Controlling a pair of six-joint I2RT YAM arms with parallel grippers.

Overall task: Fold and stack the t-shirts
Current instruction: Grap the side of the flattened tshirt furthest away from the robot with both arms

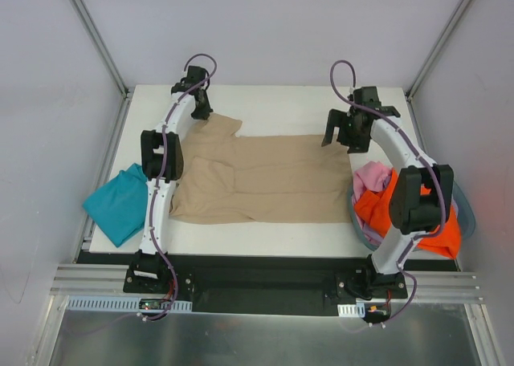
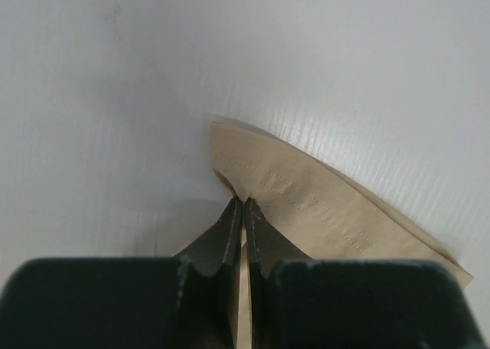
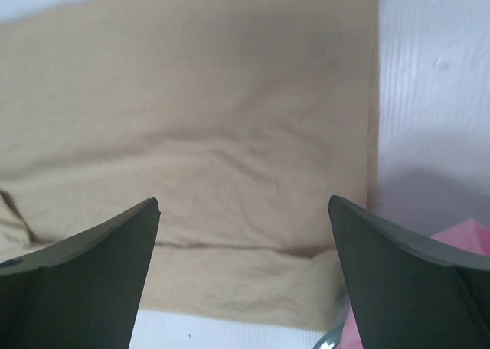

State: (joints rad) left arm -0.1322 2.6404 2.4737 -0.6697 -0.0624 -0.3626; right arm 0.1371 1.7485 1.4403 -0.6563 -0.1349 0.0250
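Note:
A large tan t-shirt [image 1: 257,179] lies spread across the middle of the table. My left gripper [image 1: 201,109] is at its far left sleeve and is shut on the tan cloth [image 2: 306,203]; in the left wrist view [image 2: 244,205] the jaws pinch the hemmed edge. My right gripper [image 1: 341,135] hovers open above the shirt's far right corner; in the right wrist view [image 3: 243,205] it is empty over the tan cloth [image 3: 191,135]. A teal t-shirt [image 1: 120,201] lies at the table's left edge. Orange [image 1: 446,229] and pink [image 1: 373,176] t-shirts sit in the basket. A lavender one shows there too.
A round blue-grey basket [image 1: 466,213] stands at the right edge of the table, partly behind my right arm. White walls with metal posts enclose the table [image 1: 273,105] on three sides. The teal shirt hangs partly over the left edge.

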